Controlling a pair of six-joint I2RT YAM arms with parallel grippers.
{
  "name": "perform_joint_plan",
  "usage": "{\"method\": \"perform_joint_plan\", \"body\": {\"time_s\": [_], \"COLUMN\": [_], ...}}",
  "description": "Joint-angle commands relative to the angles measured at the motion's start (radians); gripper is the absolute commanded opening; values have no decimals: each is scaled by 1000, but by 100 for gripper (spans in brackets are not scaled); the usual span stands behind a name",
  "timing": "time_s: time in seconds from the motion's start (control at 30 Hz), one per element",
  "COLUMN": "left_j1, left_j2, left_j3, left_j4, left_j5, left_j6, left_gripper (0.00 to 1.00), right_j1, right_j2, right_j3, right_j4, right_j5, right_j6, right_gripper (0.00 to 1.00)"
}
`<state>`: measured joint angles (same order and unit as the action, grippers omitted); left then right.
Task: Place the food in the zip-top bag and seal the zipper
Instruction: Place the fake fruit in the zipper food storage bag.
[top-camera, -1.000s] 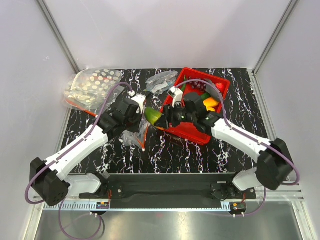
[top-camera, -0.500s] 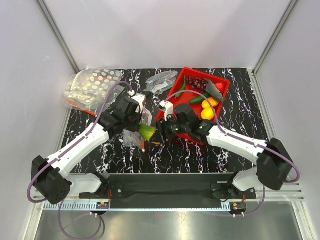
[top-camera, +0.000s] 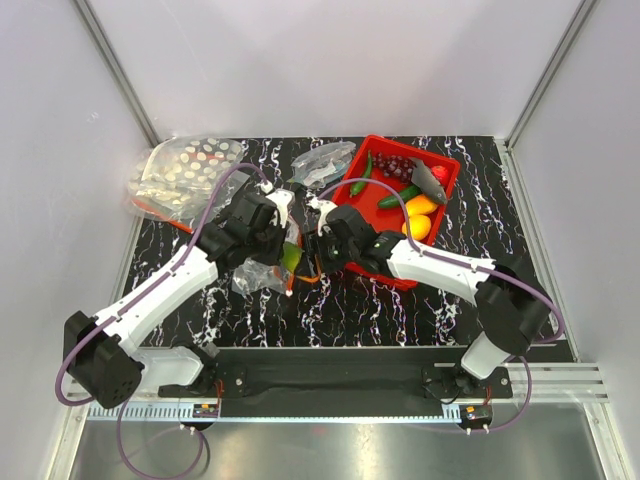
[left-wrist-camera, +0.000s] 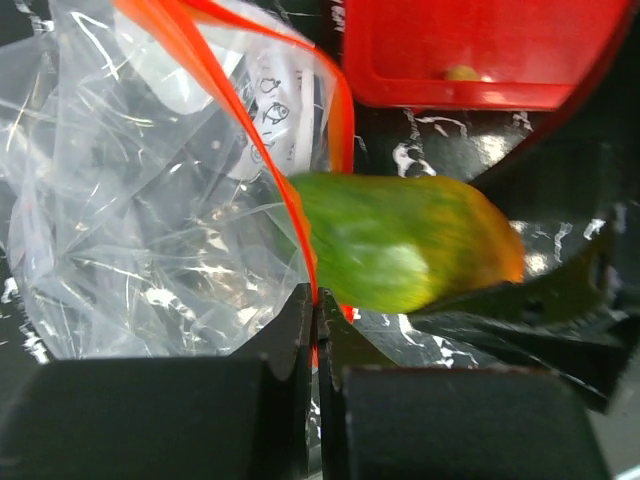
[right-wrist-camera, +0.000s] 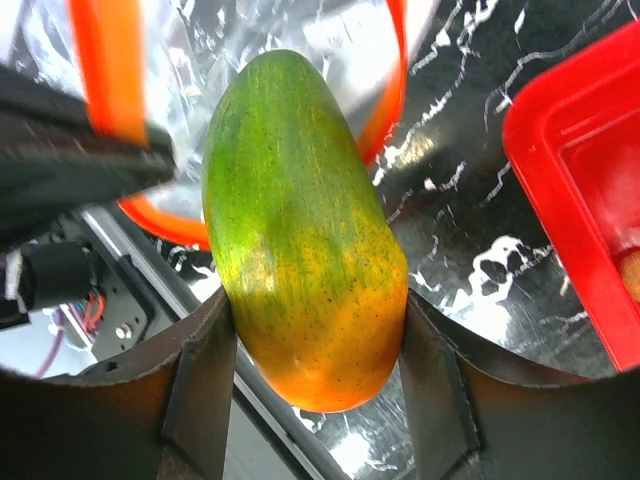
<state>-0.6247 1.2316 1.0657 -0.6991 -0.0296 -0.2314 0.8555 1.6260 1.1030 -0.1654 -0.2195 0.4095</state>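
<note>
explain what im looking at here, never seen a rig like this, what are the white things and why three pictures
These are two robot arms bolted to a black table. The wide picture looks down from above; the other two come from a camera on each wrist, so each shows its own jaws up close. The left arm has its jaws pinched shut on the orange edge of a clear bag, holding the mouth open. The right arm holds a mango between its jaws, green end at the bag's mouth. Beside it sits a red tray with more toy food: grapes, a fish, a cucumber. At the back left lie spotted bags.
</note>
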Motion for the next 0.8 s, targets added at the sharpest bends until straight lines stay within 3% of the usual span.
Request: {"method": "perform_joint_plan", "body": {"time_s": [0.0,0.27,0.6,0.7,0.77], "left_j1": [0,2,56,57,59], "left_j2": [-21,-43,-75,-66,-63], "left_j3": [20,-4,-58,-52,-43], "left_j4": [50,133,364,368,316], "left_j5": [133,459,928,941,887], "left_j6": [24,-2,-129,-129,-94], "left_gripper": [0,0,0,0,0], "right_j1": [4,4,4,2,4], "right_j2": [5,-75,-144,-172,-205], "right_j3": [46,-40,-156,-180,-195], "right_j4": [124,325,395,402,383], "right_j5": [32,-6,-18,-11,24], "right_j6": [64,114,80,78,80], "right_gripper": [19,19,26,55,68]}}
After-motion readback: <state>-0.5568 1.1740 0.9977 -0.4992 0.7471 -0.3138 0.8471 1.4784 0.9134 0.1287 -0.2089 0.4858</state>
